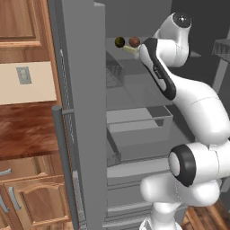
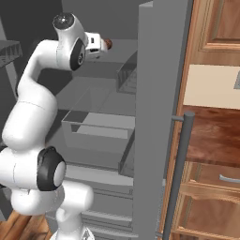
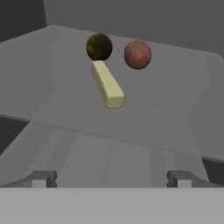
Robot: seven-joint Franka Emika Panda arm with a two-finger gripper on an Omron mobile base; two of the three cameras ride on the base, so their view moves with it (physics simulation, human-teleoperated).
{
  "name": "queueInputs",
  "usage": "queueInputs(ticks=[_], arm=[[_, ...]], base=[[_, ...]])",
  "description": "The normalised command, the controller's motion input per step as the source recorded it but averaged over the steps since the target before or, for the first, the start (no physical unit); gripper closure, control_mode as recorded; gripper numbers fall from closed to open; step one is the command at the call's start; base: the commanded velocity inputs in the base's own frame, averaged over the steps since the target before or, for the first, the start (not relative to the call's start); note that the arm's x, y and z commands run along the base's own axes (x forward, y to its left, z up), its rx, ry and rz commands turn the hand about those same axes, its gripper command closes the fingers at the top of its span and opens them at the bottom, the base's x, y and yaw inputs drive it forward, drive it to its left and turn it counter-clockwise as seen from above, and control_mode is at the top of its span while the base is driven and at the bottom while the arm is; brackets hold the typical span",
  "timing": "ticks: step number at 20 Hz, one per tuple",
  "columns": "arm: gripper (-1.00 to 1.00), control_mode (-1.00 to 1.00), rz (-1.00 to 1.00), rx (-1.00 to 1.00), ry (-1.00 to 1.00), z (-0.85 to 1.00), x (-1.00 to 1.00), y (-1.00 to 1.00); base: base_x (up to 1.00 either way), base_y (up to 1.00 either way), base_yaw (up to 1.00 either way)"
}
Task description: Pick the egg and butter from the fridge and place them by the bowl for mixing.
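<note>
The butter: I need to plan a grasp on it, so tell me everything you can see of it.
The butter is a pale yellow, matte, square-ended stick lying flat on a grey fridge shelf. In the hand view it runs slantwise, its far end right under the dark olive ball, possibly touching it. The egg sits apart, to its right. Nothing grips it; the open pincer is short of it.

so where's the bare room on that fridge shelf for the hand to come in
Bare shelf floor lies between the open gripper and the butter, also either side of it. The back is crowded: dark ball touching the butter's far end, egg close beside.
</note>
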Motion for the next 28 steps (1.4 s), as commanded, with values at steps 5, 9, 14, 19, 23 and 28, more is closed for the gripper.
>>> queueInputs(ticks=[5, 9, 14, 19, 23, 28], arm=[[-1.00, -1.00, 0.00, 0.03, -0.17, 0.00, 0.66, 0.00], [-1.00, -1.00, 0.00, 0.06, -0.07, 0.02, 0.33, 0.03], [-1.00, -1.00, 0.00, 0.01, 0.00, 0.00, 0.21, 0.33], [-1.00, -1.00, 0.00, 0.00, 0.00, 0.00, 0.28, 0.00], [-1.00, -1.00, 0.00, 0.00, 0.00, 0.00, 0.52, 0.00], [-1.00, -1.00, 0.00, 0.00, 0.02, -0.01, 0.63, 0.00]], base=[[0.00, 0.00, 0.00], [0.00, 0.00, 0.00], [0.00, 0.00, 0.00], [0.00, 0.00, 0.00], [0.00, 0.00, 0.00], [0.00, 0.00, 0.00]])
